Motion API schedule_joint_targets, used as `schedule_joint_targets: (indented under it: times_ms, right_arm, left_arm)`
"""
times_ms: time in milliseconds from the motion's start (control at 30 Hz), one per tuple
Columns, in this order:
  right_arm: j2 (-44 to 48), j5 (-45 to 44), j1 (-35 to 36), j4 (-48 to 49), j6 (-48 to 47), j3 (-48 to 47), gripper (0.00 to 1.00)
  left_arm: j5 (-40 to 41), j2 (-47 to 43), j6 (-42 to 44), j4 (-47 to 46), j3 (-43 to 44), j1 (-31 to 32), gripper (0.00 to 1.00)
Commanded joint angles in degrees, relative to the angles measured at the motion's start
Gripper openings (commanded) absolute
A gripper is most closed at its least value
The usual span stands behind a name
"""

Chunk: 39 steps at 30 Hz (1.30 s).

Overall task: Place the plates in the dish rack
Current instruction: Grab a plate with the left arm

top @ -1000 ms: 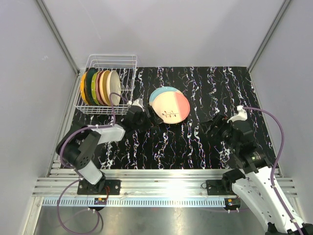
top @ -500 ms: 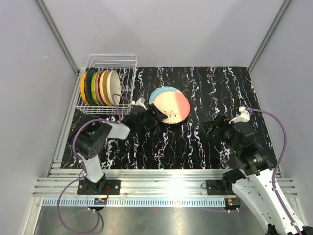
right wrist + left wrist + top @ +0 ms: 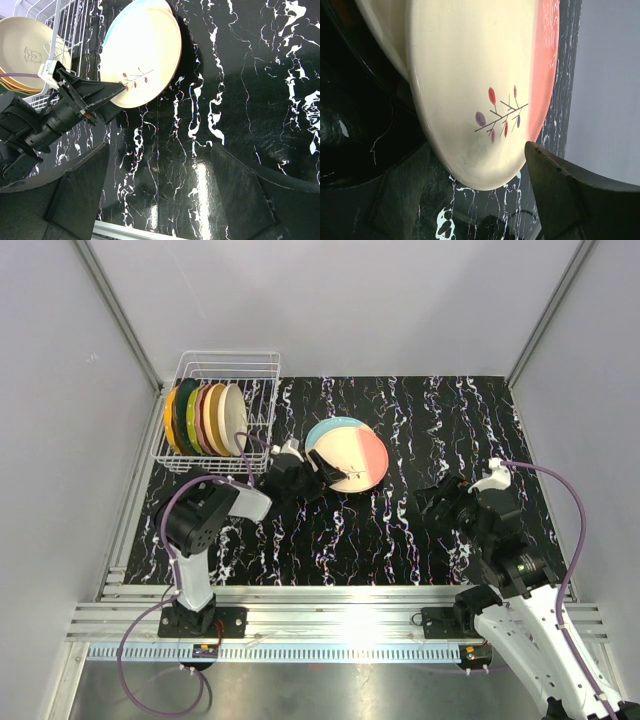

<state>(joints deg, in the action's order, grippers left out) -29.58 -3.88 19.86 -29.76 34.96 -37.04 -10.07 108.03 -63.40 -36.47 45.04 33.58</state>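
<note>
I see my left gripper at the near-left rim of the pink-and-cream plate, which lies on a blue plate. Far left, several plates stand upright in the dish rack. My right gripper sits well apart, near right.

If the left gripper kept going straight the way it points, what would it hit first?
Probably the cream and pink plate: the left gripper has its open jaws on either side of the near rim, though depth is unclear.
</note>
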Motion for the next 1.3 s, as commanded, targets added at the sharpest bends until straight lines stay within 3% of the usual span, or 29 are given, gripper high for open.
schedule_joint_targets:
  times_ms: [0,367,667,933,1267]
  right_arm:
    - [-0.21,-1.04,0.09,2.34,-0.42,0.47,0.90]
    - [0.67,-1.48,0.10,1.72,-0.42,0.04,0.90]
    - [1.54,-1.31,0.09,0.58,0.02,-0.76,0.89]
    - [2.34,-0.95,0.18,0.14,1.16,-0.67,0.89]
    - [2.69,-0.96,0.09,-0.83,1.43,-1.55,0.89]
  left_arm:
    - [-0.22,1.66,-1.55,-3.08,1.98,0.43,0.78]
    - [1.89,1.48,-2.43,-2.38,3.39,0.96,0.58]
    - [1.98,0.52,-3.49,-2.73,2.95,0.87,0.48]
    - [2.24,-1.33,-6.83,-5.36,-0.03,0.87,0.28]
    - [3.12,-4.58,-9.46,-6.07,-2.05,0.96,0.23]
